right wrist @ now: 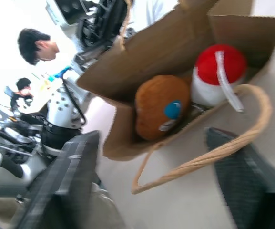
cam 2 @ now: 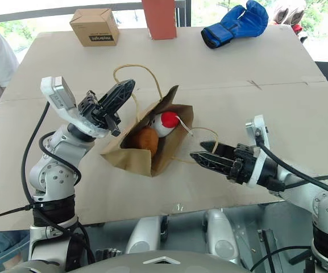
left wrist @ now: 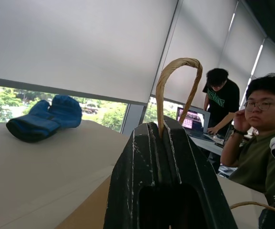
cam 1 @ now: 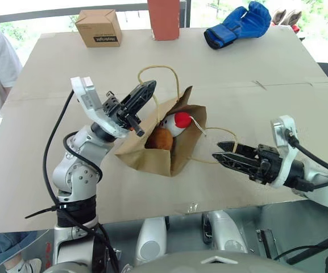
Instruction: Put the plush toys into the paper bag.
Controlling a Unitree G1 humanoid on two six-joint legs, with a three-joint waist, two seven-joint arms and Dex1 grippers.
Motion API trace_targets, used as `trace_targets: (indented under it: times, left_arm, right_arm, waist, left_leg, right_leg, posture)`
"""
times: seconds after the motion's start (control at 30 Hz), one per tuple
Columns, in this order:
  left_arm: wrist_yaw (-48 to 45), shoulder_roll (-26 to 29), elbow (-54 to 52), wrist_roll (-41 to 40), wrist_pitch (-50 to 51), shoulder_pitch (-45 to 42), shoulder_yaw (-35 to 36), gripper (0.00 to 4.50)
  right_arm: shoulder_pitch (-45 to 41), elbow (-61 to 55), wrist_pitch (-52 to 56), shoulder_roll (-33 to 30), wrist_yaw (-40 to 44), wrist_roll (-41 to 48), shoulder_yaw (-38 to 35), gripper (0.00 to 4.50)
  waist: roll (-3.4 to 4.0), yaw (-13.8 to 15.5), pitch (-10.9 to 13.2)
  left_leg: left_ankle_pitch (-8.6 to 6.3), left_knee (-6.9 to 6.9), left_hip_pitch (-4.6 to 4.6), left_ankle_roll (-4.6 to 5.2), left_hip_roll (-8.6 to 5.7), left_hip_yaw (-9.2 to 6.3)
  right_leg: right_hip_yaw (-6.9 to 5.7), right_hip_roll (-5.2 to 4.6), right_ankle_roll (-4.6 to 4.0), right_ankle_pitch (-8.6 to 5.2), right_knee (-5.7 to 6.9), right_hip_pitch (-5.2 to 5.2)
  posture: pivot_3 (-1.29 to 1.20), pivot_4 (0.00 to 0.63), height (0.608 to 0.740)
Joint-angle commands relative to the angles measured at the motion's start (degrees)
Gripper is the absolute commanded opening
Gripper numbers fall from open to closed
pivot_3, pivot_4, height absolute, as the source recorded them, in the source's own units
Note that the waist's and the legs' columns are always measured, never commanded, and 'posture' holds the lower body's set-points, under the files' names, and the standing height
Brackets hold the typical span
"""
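Both plush toys (cam 1: 169, 132) sit inside the paper bag (cam 1: 152, 156); your left hand (cam 1: 142, 95) pinches its handle, right hand (cam 1: 225, 154) spread, empty. Withdraw clear of the loose loop.

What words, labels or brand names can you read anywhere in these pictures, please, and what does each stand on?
Small cardboard box: a line of dark print on its front face, too small to read.
Black T-shirt of the person standing in the background: green lettering across the chest, too blurred to read in full.
Brown plush toy: a blue and white patch, no readable text.
Paper bag, blue boxing glove: no lettering visible.
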Motion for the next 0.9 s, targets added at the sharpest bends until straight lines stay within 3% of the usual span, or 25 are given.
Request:
trace_targets:
  times: [0.03,0.1,0.13,0.33,0.53,0.6,0.7,0.8,0.9]
  left_arm:
    - [-0.45,-0.06,-1.01,-0.25,-1.32,-1.28,0.26,0.0]
    - [-0.33,-0.22,-1.1,-0.23,-1.41,-1.37,0.1,0.0]
    - [-0.21,-0.39,-1.08,-0.24,-1.47,-1.71,0.0,0.0]
    - [-1.8,1.15,4.61,1.06,-1.77,-8.15,0.5,0.0]
    - [-8.68,4.71,20.45,7.44,-4.45,-20.89,-1.7,0.0]
    - [-11.29,5.49,26.73,10.99,-5.75,-24.78,-3.67,0.0]
    - [-13.63,5.25,40.79,19.76,-10.06,-31.57,-8.84,0.0]
    - [-16.11,4.0,48.1,22.17,-10.73,-34.54,-10.26,0.0]
    - [-21.34,5.25,50.82,22.96,-9.4,-34.6,-11.13,0.0]
  right_arm:
    - [-0.4,-2.01,-3.54,-0.44,-1.62,3.34,1.17,1.21]
    - [-1.35,-1.88,-5.6,-0.07,-2.03,3.7,1.73,0.25]
    - [-3.42,-1.34,-7.54,0.67,-2.44,5.13,1.42,0.03]
    - [-16.5,2.0,-13.89,-0.12,-6.09,10.15,2.18,0.03]
    - [-28.86,7.11,-15.11,-1.36,-8.03,8.44,4.3,0.03]
    - [-29.93,8.14,-14.54,-1.92,-7.86,6.48,5.24,0.03]
    - [-29.68,11.51,-14.59,-1.95,-7.61,-6.08,9.99,0.03]
    - [-29.58,14.17,-15.07,-1.3,-6.63,-12.87,12.06,0.03]
    - [-29.95,14.0,-15.21,-1.73,-4.46,-16.44,11.92,0.87]
  waist:
    - [0.0,0.0,0.0]
    - [0.0,0.0,0.0]
    - [0.0,-0.01,0.0]
    - [-0.02,0.02,0.0]
    - [-0.03,0.27,0.03]
    - [-0.03,0.53,0.02]
    - [-0.03,0.98,0.02]
    - [-0.03,1.02,0.02]
    - [-0.03,0.88,0.02]
  left_leg:
    - [0.0,0.0,0.0,0.0,0.0,0.0]
    - [0.0,0.0,0.01,0.0,0.0,0.0]
    - [0.0,0.0,0.02,0.0,0.0,0.0]
    - [0.0,0.02,0.04,0.0,0.01,-0.05]
    - [0.01,0.02,-0.05,0.01,-0.01,-0.02]
    - [0.01,0.01,-0.05,0.01,-0.02,-0.03]
    - [-0.02,-0.03,-0.04,0.05,-0.04,0.0]
    - [-0.02,-0.03,-0.07,0.05,-0.04,0.02]
    - [-0.02,-0.02,-0.23,0.05,-0.03,0.02]
  right_leg:
    - [0.0,0.0,0.0,0.0,0.0,0.0]
    - [0.01,0.0,0.0,0.0,0.0,0.0]
    - [0.01,0.0,0.0,0.0,0.0,0.0]
    - [0.03,0.08,0.01,0.0,0.01,0.02]
    - [0.05,0.09,-0.03,0.03,0.02,-0.04]
    - [0.04,0.1,-0.11,0.07,0.02,-0.04]
    - [0.07,0.09,-0.18,0.11,-0.02,-0.02]
    - [0.08,0.09,-0.18,0.11,0.0,-0.05]
    - [0.08,0.09,-0.13,0.18,0.0,-0.23]
  posture:
    - [0.0,0.15,0.714]
    - [0.0,0.15,0.714]
    - [0.0,0.15,0.714]
    - [0.0,0.15,0.714]
    - [0.0,0.15,0.714]
    - [0.0,0.15,0.714]
    - [0.0,0.15,0.714]
    - [0.0,0.15,0.714]
    - [0.0,0.15,0.714]
